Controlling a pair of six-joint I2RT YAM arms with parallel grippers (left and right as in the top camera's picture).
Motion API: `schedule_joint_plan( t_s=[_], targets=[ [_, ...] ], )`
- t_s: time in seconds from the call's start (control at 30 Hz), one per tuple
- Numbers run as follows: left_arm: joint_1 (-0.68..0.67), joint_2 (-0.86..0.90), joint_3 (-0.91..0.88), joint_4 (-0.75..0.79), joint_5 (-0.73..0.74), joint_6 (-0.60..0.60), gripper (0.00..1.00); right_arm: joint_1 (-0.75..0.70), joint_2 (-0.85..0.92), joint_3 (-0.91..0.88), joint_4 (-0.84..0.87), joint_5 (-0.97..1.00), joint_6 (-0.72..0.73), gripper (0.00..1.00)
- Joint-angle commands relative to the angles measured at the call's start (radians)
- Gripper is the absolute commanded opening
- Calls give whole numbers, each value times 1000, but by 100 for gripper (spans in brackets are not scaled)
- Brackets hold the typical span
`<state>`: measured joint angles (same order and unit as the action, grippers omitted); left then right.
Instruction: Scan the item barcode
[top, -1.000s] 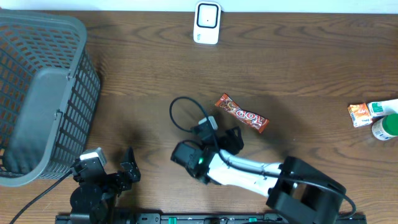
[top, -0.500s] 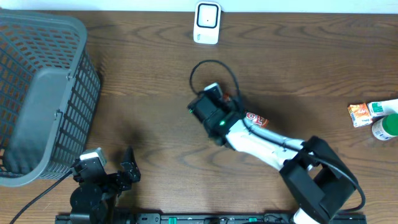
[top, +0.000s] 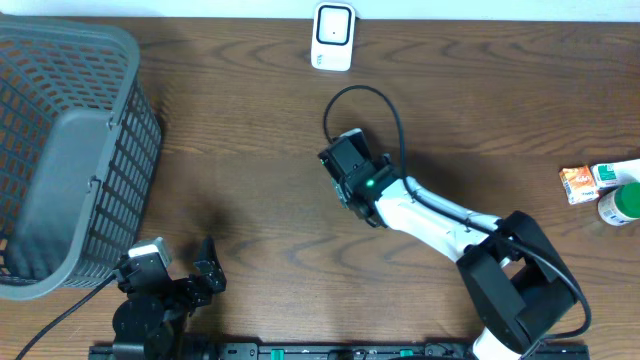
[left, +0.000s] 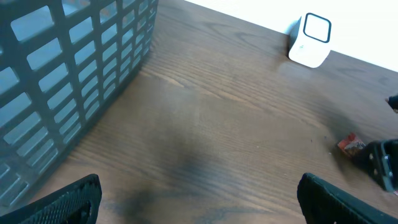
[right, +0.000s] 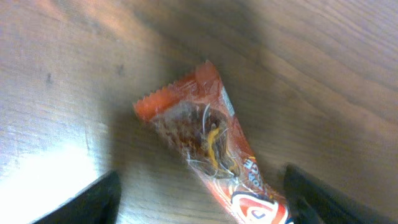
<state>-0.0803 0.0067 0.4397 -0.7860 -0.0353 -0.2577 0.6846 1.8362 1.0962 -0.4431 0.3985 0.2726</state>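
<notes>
A grey slatted basket (top: 60, 150) is seen at the far left of the wooden worktop (top: 240, 180). Below it, near the front edge, the left jaws are held fully apart with nothing between them; only bare wood is framed by the two dark fingers (left: 68, 198) in the left wrist view. Further along, at the back edge, a small white scanner (top: 333, 37) is stood.

Right of centre, the snack bar (right: 211, 149) is found lying flat on the worktop beneath the right jaws, by which it is hidden from overhead (only its red tip (left: 348, 144) is caught by the left wrist camera). In the right wrist view its long axis is set on a diagonal, with the crimped orange end pointed up and to the left and the printed part run off the lower edge. The right jaws are spread wide, one finger (right: 87, 198) to either side of the bar, and no contact with it is shown.

At the far right edge, an orange packet (top: 577, 184) and a green-capped bottle (top: 622, 205) are grouped.
</notes>
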Motion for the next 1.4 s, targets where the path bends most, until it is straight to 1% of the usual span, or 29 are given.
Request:
schedule_joint_plan(
  t_s=[0.0, 0.03, 0.17, 0.3, 0.43, 0.53, 0.63, 0.87, 0.97, 1.1, 1.27, 1.37],
  targets=[
    [-3, -1, 3, 1, -2, 13, 98, -54, -63, 74, -94, -160, 222, 99],
    [-3, -1, 3, 1, -2, 13, 98, -80, -106, 95, -151, -238, 278, 99],
    [-3, -1, 3, 1, -2, 13, 98, -150, -239, 100, -243, -414, 373, 99],
    [-3, -1, 3, 1, -2, 13, 98, -242, -369, 64, -389, -486, 469, 99],
    [-3, -1, 3, 1, -2, 13, 98, -323, -454, -51, -386, -600, 509, 99],
    [-3, -1, 3, 1, -2, 13, 98, -377, -486, -165, -338, -685, 570, 99],
    [-3, -1, 3, 1, -2, 13, 98, -416, -494, -264, -275, -695, 616, 99],
    [-3, -1, 3, 1, -2, 13, 98, -471, -494, -398, -183, -680, 608, 99],
    [-3, -1, 3, 1, -2, 13, 98, -500, -494, -460, -119, -681, 601, 99],
    [-3, -1, 3, 1, -2, 13, 98, -544, -494, -586, 32, -691, 591, 99],
    [-3, -1, 3, 1, -2, 13, 98, -567, -493, -761, 332, -755, 586, 99],
    [-3, -1, 3, 1, -2, 13, 98, -567, -493, -830, 419, -755, 602, 99]
  ],
)
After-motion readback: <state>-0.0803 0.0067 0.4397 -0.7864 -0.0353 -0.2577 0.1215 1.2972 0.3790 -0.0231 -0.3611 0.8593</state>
